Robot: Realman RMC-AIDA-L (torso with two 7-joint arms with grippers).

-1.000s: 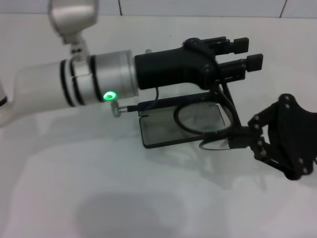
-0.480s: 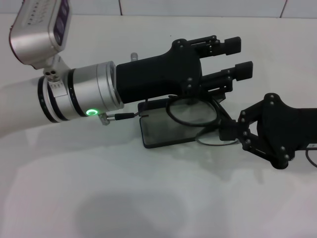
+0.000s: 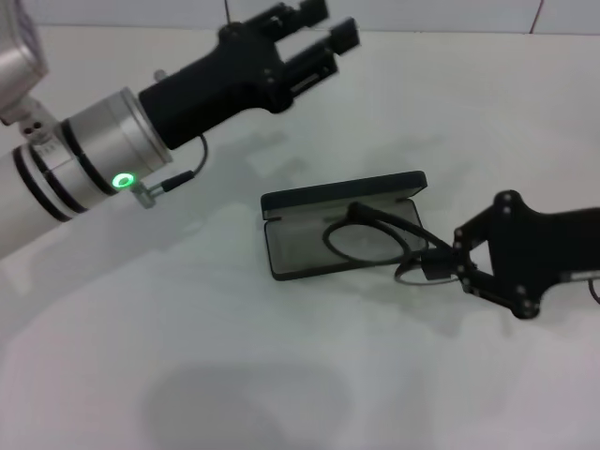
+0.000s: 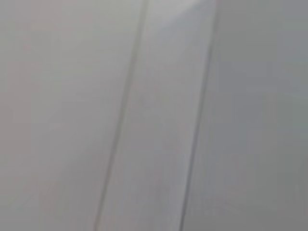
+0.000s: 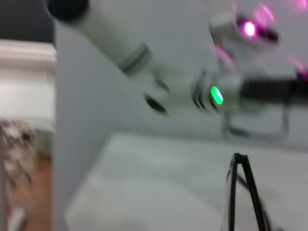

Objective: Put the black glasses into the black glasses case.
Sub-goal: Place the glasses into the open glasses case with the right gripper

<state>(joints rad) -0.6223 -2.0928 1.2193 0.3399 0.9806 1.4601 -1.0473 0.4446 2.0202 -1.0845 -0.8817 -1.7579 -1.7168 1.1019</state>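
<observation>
The black glasses case [image 3: 298, 251] lies open in the middle of the white table, lid [image 3: 342, 191] standing up at the back, grey lining facing up. The black glasses [image 3: 367, 242] rest with one lens over the case's right half and the other lens past its right edge. My right gripper [image 3: 438, 264] comes in from the right, shut on the glasses at that outer lens. My left gripper [image 3: 328, 25] is high at the back left of the case, open and holding nothing. The right wrist view shows a thin black part of the glasses [image 5: 243, 192] close up.
The white table [image 3: 234, 375] runs out on all sides of the case, with a tiled wall [image 3: 422, 11] at its far edge. The left arm [image 3: 94, 159] with its green light stretches across the upper left. The left wrist view shows only grey surface.
My left arm has risen and swung back to the left, off the case, uncovering the lid. My right gripper has stayed on the glasses, which now sit lower, over the case.
</observation>
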